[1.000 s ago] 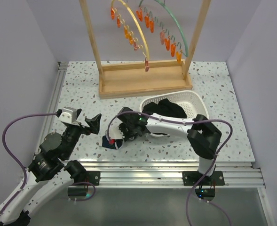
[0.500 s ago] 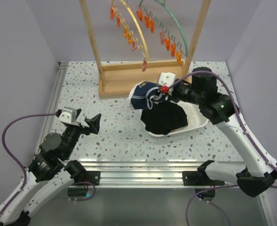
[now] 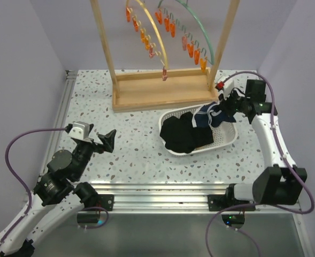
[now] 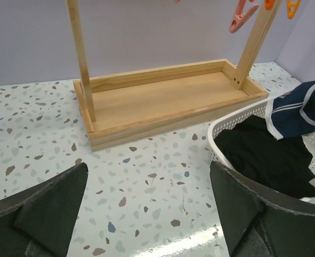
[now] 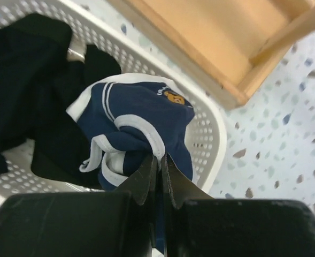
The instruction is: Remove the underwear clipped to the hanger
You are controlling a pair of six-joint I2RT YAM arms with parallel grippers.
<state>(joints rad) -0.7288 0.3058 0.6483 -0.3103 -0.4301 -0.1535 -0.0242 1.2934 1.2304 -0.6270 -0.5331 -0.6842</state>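
Two arms, one busy. Right end effector point(image 5: 158, 160) pressed together, pinching a fold of the navy underwear point(image 5: 130, 115) with white trim. The garment hangs over the far right end of the white basket point(image 3: 231, 135), partly draped on black underwear point(image 3: 183, 133) piled inside. Left end effector point(image 3: 107, 140) spread wide, holding nothing, parked over the tabletop point(image 3: 93, 101) well left of the basket. Hanger rack point(image 3: 165, 92) shows only bare orange pegs point(image 3: 146, 38) in view, no cloth clipped. Step in hand looks like drop-off of the navy piece. Next move likely: lower a bit, spread the fingers, let it fall inside the rim, not over the edge.
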